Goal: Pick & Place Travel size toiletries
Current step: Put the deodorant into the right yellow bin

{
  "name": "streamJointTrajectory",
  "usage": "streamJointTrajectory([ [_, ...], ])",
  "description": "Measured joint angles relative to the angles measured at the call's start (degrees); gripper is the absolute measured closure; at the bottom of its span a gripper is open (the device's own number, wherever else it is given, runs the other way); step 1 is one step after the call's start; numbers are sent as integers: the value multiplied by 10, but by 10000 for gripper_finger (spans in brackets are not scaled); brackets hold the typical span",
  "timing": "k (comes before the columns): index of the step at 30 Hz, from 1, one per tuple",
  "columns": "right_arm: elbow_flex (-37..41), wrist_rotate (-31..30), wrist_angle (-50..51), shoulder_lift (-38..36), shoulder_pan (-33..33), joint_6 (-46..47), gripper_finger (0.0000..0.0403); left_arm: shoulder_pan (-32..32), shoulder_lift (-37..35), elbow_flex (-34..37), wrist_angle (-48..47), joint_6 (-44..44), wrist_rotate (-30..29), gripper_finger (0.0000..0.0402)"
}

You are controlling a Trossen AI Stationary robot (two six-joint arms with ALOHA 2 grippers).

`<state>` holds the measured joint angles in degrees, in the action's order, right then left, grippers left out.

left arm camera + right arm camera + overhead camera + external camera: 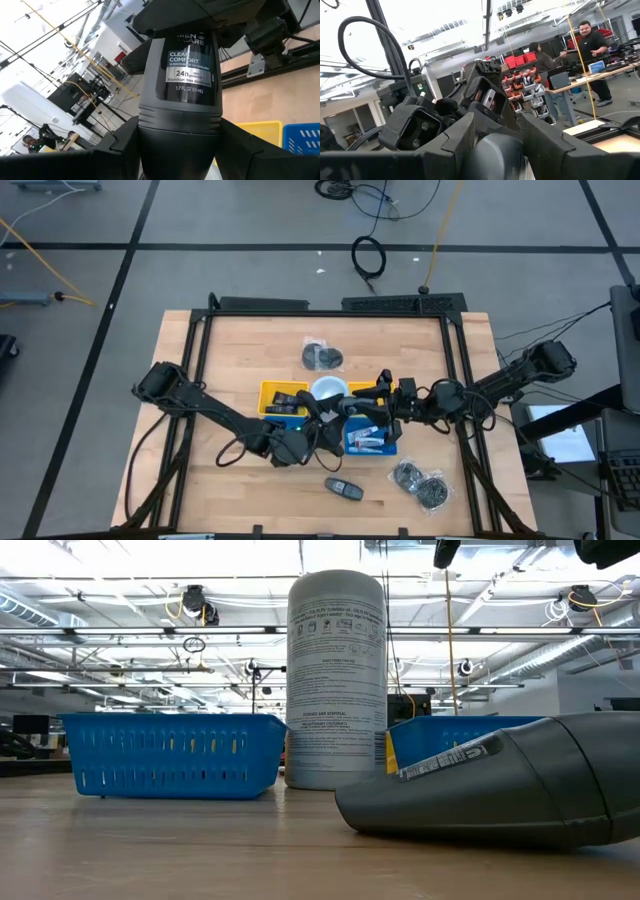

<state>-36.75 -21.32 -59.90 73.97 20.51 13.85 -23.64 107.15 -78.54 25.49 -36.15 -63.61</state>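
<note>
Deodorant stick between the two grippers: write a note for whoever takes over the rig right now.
Left gripper: shut on the deodorant stick, raised over the bins.
Right gripper: appears part open around the same stick's other end; looks like a handover.
Done: small tubes lie in the blue bin; dark items sit in the yellow bin.
Left: place the held stick; a loose deodorant lies on the table outside the bins.

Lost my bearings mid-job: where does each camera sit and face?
High: overhead, straight down on table; both arms meet mid-table.
Low: table height, level past a lying deodorant and basket; arm parts at top.
Left wrist: left fingers clamp deodorant stick.
Right wrist: right fingers frame its grey end, facing room.
Both wrists show that stick.
</note>
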Motion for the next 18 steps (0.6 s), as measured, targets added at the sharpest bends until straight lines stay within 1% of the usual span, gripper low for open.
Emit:
streamJointTrajectory([
  [8,-1,-10,28,0,-10,20,258,0,0,0,11,7,-7,218],
  [11,-1,-11,33,0,-14,26,271,0,0,0,11,6,-13,218],
  [14,-1,-19,40,0,-14,28,294,0,0,0,9,3,-22,218],
  [18,0,-19,48,0,-15,26,295,0,0,0,-8,5,-26,218],
])
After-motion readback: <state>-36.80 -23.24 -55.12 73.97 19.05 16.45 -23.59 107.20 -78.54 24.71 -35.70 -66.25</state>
